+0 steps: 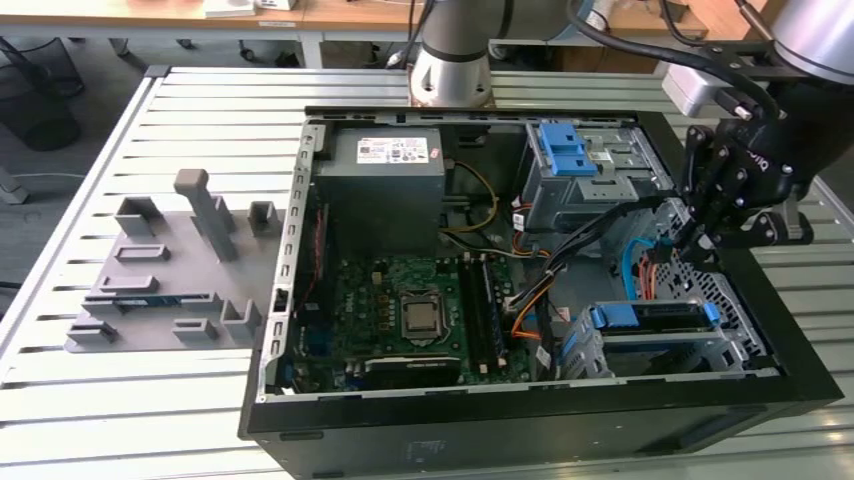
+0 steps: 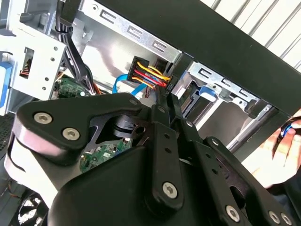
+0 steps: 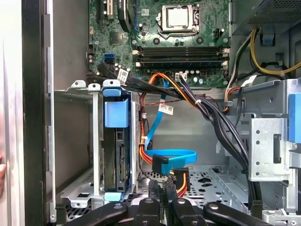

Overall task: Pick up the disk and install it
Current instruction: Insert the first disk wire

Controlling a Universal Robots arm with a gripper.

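The black linkage of the tool [image 3: 162, 188] sits closest to the lens in both wrist views, its two fingers nearly closed. In the first wrist view the fingertips [image 3: 155, 184] hang just over a power plug with red, yellow and orange wires [image 3: 180, 180], beside the blue flat cable [image 3: 174, 154] that loops across the perforated floor of the computer case [image 3: 225, 181].

The disk [image 3: 121, 155] stands on edge in its metal bay [image 3: 96, 141] with its blue bracket [image 3: 115, 113] around it, already seated in the slot. It lies just beside the tool, apart from it, with the orange and blue cables in between. In the exterior view the disk [image 1: 651, 317] lies in the bay at the near corner of the case on the exterior view's right, and the tool [image 1: 694, 235] hovers above and behind it, near the case's side wall [image 1: 787, 330].

Open room lies over the perforated floor between the bay and the grey drive cage [image 3: 268, 141], though a thick bundle of black cables [image 3: 221, 127] slants across it. A person's hand [image 2: 275, 150] rests outside the case wall in the second wrist view. On the slatted tabletop [image 1: 80, 170], well apart at the exterior view's left, sits a grey fixture block [image 1: 167, 275].
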